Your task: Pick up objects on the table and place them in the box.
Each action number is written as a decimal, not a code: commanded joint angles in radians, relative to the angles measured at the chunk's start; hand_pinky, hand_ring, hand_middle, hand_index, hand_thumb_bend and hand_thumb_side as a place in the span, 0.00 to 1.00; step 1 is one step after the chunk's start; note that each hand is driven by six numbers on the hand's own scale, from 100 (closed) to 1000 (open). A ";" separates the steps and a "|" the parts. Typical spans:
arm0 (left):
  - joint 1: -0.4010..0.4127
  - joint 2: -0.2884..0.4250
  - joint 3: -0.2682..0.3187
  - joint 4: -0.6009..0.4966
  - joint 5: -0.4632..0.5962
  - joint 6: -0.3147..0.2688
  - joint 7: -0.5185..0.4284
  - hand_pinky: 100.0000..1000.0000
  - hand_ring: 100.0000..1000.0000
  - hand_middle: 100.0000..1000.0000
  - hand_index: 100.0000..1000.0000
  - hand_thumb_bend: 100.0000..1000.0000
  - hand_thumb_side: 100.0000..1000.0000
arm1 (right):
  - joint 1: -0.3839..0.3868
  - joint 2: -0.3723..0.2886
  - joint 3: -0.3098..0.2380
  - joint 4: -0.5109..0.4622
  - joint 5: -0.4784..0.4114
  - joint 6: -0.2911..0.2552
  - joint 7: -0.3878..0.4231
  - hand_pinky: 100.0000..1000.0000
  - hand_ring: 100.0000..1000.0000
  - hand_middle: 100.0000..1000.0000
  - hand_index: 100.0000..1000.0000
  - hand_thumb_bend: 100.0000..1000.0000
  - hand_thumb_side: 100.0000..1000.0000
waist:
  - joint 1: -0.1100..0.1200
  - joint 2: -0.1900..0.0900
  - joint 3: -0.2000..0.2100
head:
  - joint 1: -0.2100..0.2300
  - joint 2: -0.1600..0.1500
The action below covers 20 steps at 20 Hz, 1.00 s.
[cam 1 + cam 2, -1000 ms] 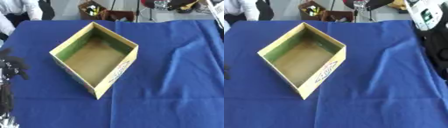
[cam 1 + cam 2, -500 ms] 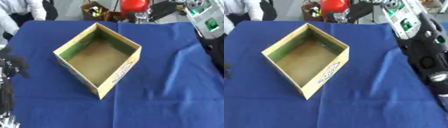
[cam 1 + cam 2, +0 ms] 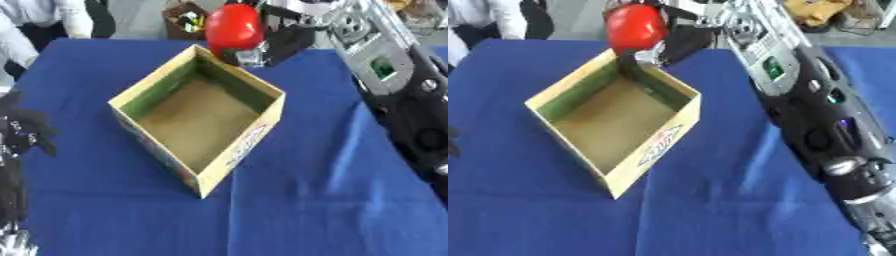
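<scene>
My right hand (image 3: 262,42) was curled around a red ball (image 3: 234,26), holding it above the far corner of the open cardboard box (image 3: 199,114) on the blue tablecloth (image 3: 332,200). My left hand (image 3: 24,137) rested at the left edge, fingers relaxed, well apart from the box.

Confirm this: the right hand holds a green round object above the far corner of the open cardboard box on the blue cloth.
Not quite: the round object is red, not green, as the left eye view shows. The rest stands: the right hand holds it above the far corner of the open cardboard box on the blue cloth.
</scene>
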 commanded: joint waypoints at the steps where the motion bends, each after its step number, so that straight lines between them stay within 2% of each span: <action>1: -0.009 0.010 -0.006 -0.018 0.004 0.003 0.000 0.23 0.43 0.47 0.79 0.00 0.94 | -0.013 0.013 0.000 0.004 0.034 0.013 -0.005 0.50 0.70 0.40 0.59 0.06 0.61 | 0.001 -0.018 0.003 | 0.004 -0.005; 5: -0.011 0.009 -0.007 -0.018 0.005 0.004 -0.001 0.23 0.43 0.47 0.79 0.00 0.94 | -0.006 0.031 0.007 0.033 0.087 0.024 -0.015 0.50 0.70 0.41 0.59 0.00 0.62 | -0.004 -0.017 0.005 | 0.008 -0.006; 12: -0.012 0.008 -0.008 -0.018 0.005 0.006 -0.003 0.23 0.43 0.47 0.79 0.00 0.94 | -0.006 0.055 0.010 0.089 0.159 0.021 -0.032 0.51 0.70 0.40 0.59 0.00 0.62 | -0.007 -0.016 0.008 | 0.009 -0.007; 20: -0.016 0.007 -0.009 -0.018 0.007 0.010 -0.003 0.23 0.43 0.47 0.79 0.00 0.93 | -0.016 0.091 0.034 0.194 0.225 -0.022 0.029 0.52 0.71 0.43 0.60 0.00 0.61 | -0.017 -0.012 0.022 | 0.006 -0.004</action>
